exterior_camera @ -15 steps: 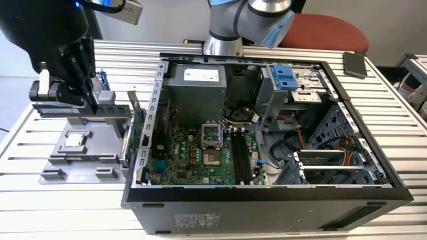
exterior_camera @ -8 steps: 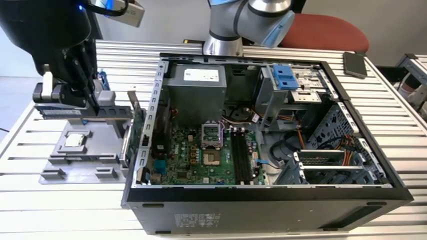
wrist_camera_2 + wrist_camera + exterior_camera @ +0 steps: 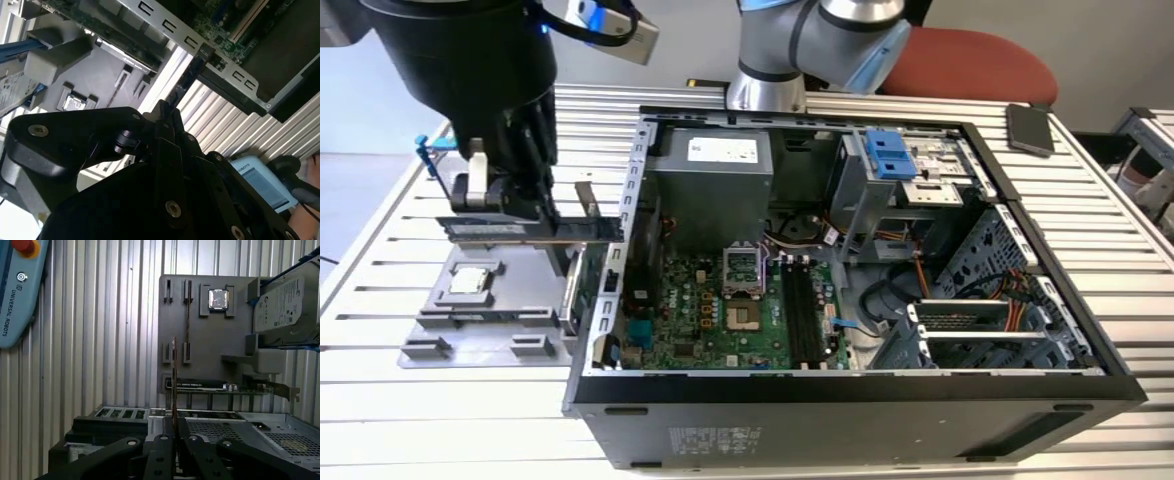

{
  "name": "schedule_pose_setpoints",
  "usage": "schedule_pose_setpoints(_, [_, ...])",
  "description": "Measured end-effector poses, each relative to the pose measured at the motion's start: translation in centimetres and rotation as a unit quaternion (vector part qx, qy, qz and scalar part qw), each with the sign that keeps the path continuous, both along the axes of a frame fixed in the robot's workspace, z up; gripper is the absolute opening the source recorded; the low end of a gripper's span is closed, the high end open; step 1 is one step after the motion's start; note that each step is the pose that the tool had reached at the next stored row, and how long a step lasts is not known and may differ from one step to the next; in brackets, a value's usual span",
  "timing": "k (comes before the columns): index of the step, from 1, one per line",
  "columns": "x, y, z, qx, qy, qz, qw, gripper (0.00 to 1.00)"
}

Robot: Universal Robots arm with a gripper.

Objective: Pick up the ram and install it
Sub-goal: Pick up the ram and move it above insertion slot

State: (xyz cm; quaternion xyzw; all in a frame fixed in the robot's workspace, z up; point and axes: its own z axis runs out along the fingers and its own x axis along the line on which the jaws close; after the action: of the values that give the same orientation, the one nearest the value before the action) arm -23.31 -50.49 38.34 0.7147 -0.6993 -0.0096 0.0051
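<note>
Gripper: the gripper [image 3: 173, 436] has its fingers pressed together on the ram, with nothing else in its hold.
Ram: the ram [image 3: 173, 382] juts out beyond the fingertips, seen edge-on as a thin dark strip. It appears clear of the grey parts tray [image 3: 210, 340]; in the second wrist view it points toward the case's metal wall.
Position: in the exterior view the gripper hangs over the tray, which lies at about 9 o'clock from the computer case [image 3: 854, 395].
Done: the pick-up looks finished, since the stick is in the grip and seems to be off the tray.
Left: installation is not yet done. The black memory slots [image 3: 802, 310] lie at roughly 4 o'clock from the gripper in the exterior view and look unfilled.
Tray contents: a hard drive [image 3: 285, 302] and a processor chip [image 3: 218, 298] sit on the tray.
</note>
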Motion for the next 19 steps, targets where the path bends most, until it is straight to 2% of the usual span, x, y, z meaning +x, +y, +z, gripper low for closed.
schedule_pose_setpoints(13, [5.42,0.30,-0.19,0.0000,0.0000,0.000,1.00000,0.00])
schedule_pose_setpoints(17, [6.37,0.55,-0.25,0.0000,-0.0001,0.000,1.00000,0.00])
schedule_pose_setpoints(19, [7.15,0.60,-0.28,0.0000,0.0000,0.000,1.00000,0.00])
